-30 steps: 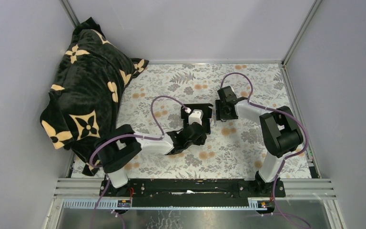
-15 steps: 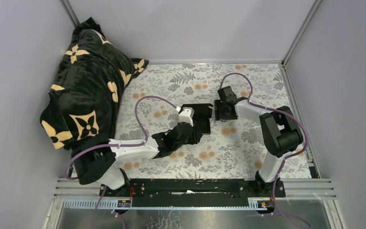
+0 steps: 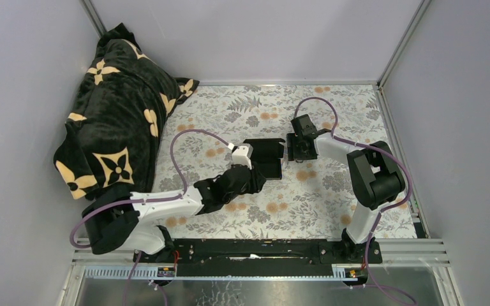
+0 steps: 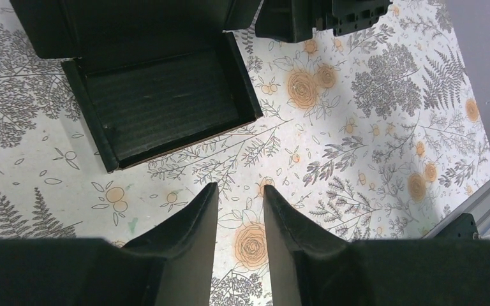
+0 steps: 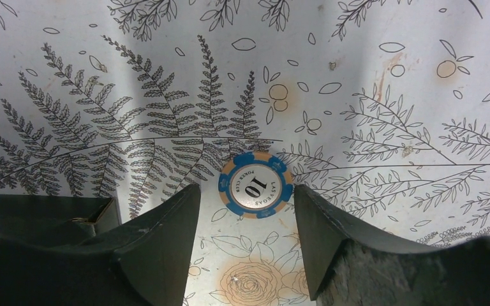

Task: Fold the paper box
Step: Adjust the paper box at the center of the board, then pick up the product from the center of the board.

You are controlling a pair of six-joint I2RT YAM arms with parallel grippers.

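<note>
1. Left gripper (image 4: 240, 189) hovers low over the flowered table cover (image 4: 370, 159). Its two fingers stand a narrow gap apart with nothing between them, so it is released and empty.
2. Ahead of those fingertips and off to their left in the wrist view lies the paper box (image 4: 163, 102), apart from them. It is an open shallow tray with its low walls up and a flap spreading from its far side. Its long side runs across the gripper's line of reach, slightly slanted.
3. Right gripper (image 5: 245, 190) hangs at the box's right edge with its fingers spread wide, clasping nothing. A blue poker chip (image 5: 255, 185) lies on the cover between them, touched by neither. A black corner of the box shows just beside one finger, so I judge this arm the nearer.
4. From above, the left arm stretches low and diagonally toward the middle. The right arm is folded, elbow high, forearm reaching leftward.
5. To meet the tray's near wall, the left gripper would need to travel rightward.
</note>
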